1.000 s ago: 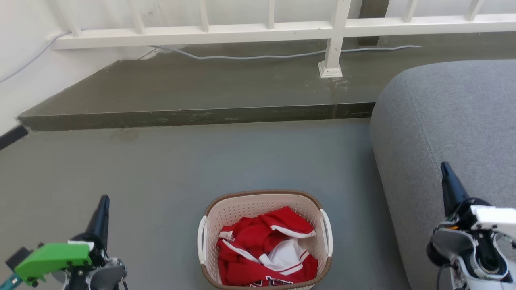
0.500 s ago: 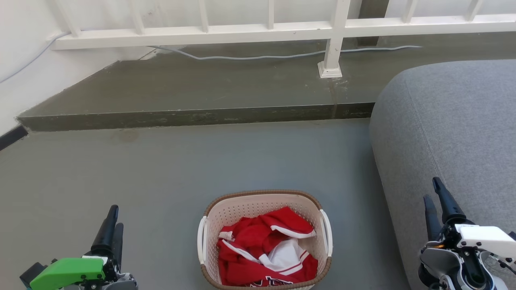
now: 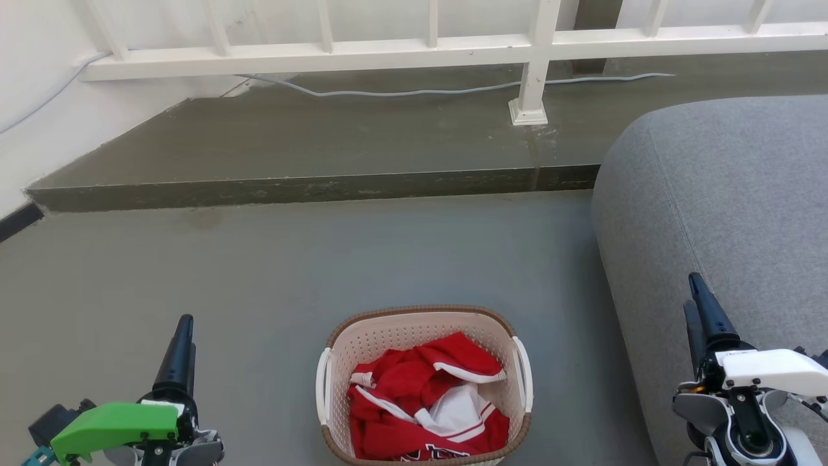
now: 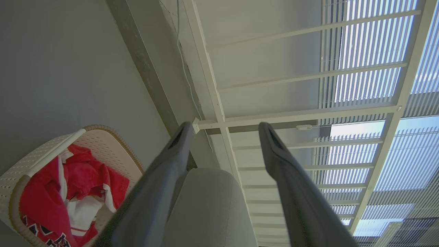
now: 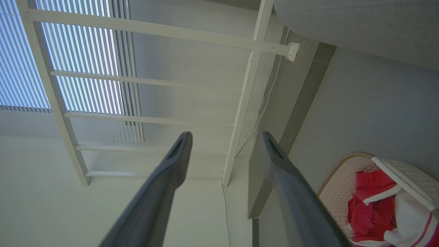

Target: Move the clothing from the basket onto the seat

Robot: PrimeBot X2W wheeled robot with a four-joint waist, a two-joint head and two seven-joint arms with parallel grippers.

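A grey floor (image 3: 259, 272) is seen in front of the robot. It is bounded at the far side by a dark raised step (image 3: 323, 188), on which a white railing (image 3: 388, 48) stands. A pale cable (image 3: 420, 90) is laid along the step below the rail.

The basket (image 3: 401, 333), cream-white and perforated with a brown woven-look rim and white handles (image 3: 321, 385), is set on the floor at the near middle of the head view. The clothing (image 3: 414, 388) is bunched inside it: red fabric with white trim and lining, with dark white-edged lettering (image 3: 433, 453) partly shown at the near rim. None of it is lifted out. The seat (image 3: 731, 194), a large grey upholstered cushion with a rounded edge, is placed to the right of the basket, near it but not touching.

The left claw (image 3: 183, 323) is held over bare floor to the left of the basket, well apart from it, behind a green wrist part (image 3: 116, 424). In the left wrist view its fingers are spread wide and nothing is held between them. The right claw (image 3: 691, 291) is seen against the near edge of the seat, ahead of a white wrist cover (image 3: 770, 369). In the right wrist view its fingers are likewise parted wide, and nothing is gripped.
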